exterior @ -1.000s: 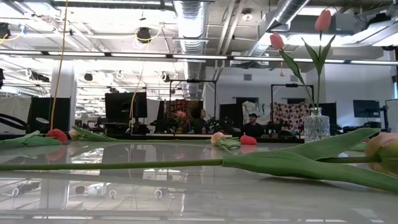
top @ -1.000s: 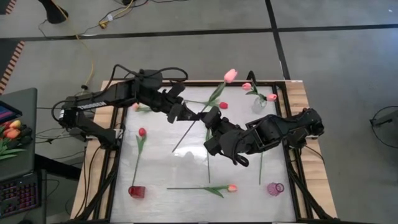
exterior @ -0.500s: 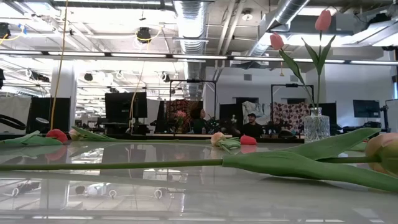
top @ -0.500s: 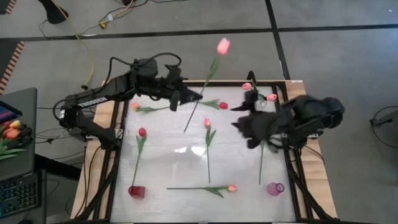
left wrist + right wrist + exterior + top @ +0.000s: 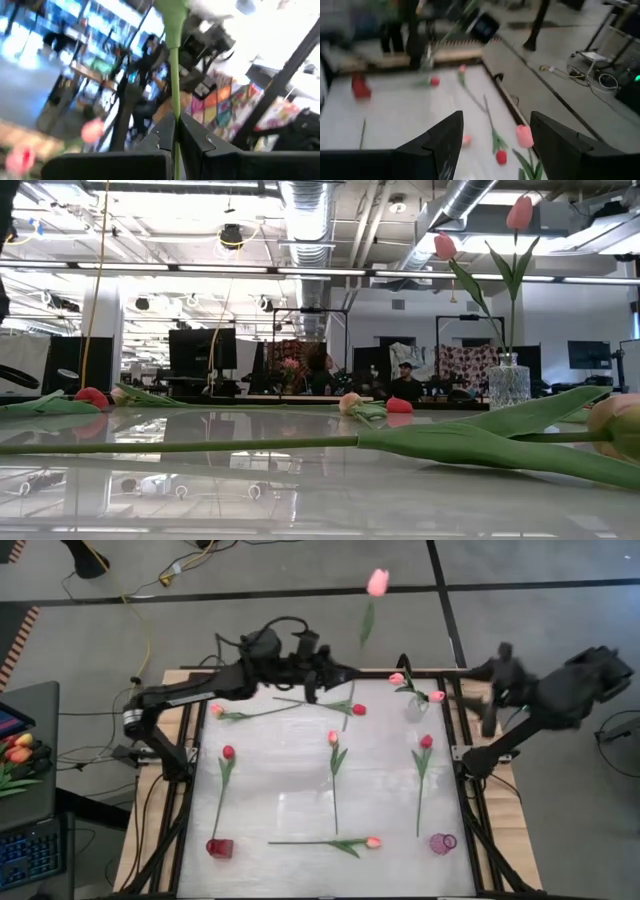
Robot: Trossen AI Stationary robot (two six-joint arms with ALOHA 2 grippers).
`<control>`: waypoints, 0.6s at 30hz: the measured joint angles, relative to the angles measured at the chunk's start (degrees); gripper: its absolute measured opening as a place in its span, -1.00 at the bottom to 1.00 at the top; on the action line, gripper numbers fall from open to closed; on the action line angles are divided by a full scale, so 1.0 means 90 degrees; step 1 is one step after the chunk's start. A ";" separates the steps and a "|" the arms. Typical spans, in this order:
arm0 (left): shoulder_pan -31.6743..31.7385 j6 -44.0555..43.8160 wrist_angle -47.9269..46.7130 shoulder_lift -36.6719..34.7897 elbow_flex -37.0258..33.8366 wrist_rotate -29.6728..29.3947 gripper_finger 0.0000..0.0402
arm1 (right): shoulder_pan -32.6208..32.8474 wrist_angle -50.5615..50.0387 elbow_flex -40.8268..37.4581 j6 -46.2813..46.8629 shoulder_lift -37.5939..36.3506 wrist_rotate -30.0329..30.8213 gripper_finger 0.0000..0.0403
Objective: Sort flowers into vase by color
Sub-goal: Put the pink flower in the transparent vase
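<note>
Carrying step: left pincer [image 5: 176, 131] clenched on a pink tulip [image 5: 377, 582] stem. Next, swing toward clear vase [image 5: 415, 706] and lower. Right pincer [image 5: 492, 145] released, moving aside.

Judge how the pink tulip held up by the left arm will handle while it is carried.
The left end effector pinches the pink tulip low on its thin stem, so the head probably sways. It looks light. The stem stands nearly straight, suggesting moderate stiffness.
</note>
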 joint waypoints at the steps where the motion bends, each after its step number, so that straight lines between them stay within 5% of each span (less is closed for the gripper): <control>1: 0.0051 -0.0011 0.0209 0.0122 0.0063 -0.0013 -1.00 | -0.0013 0.0231 -0.0178 0.0036 -0.0202 0.0081 0.27; 12: 0.0439 0.0152 0.0115 0.1809 0.2287 0.0371 -1.00 | -0.0300 0.4096 -0.1970 -0.2679 -0.1613 -0.0078 0.27; 18: 0.0791 0.1046 -0.1122 0.2705 0.3994 0.1260 -1.00 | -0.0757 0.4845 -0.2025 -0.2807 -0.1690 -0.0072 0.27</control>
